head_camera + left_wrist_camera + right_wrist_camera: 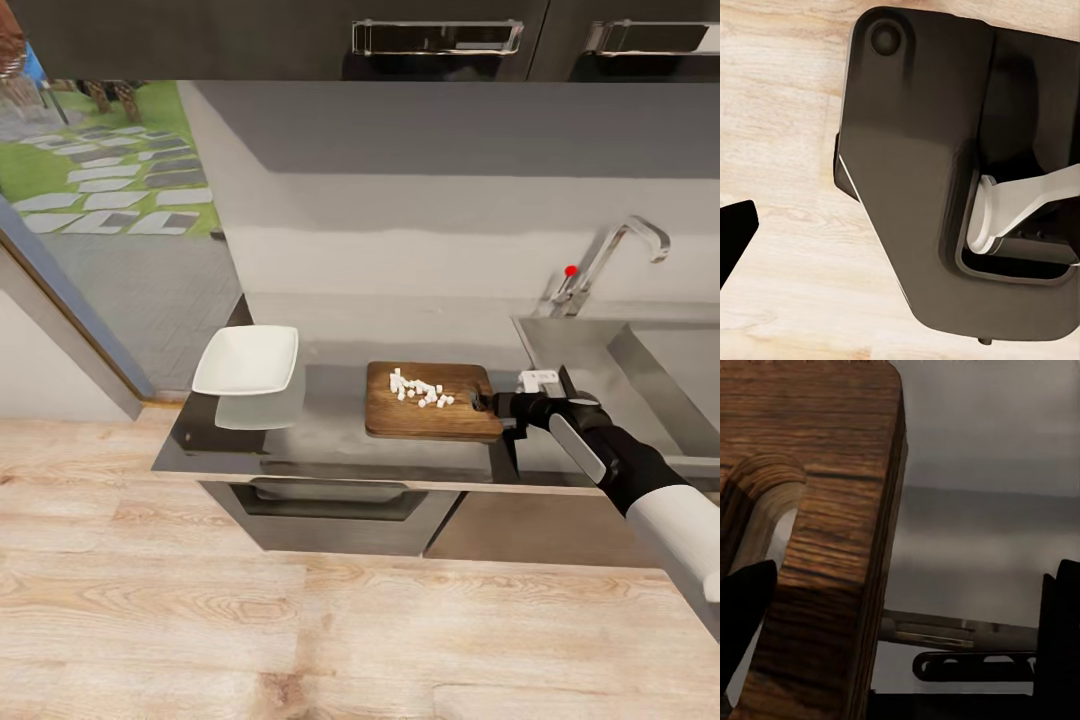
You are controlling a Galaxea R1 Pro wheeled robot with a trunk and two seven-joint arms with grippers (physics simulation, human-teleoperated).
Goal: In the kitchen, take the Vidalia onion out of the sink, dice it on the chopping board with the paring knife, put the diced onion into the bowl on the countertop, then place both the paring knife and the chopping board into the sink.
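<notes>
While its arm reaches level, the right gripper (487,403) straddles the chopping board (425,418) edge, fingers spread

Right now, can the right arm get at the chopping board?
Probably yes: the right gripper is already at the right end of the chopping board, with the board's handle hole close in the right wrist view and nothing between them.
</notes>
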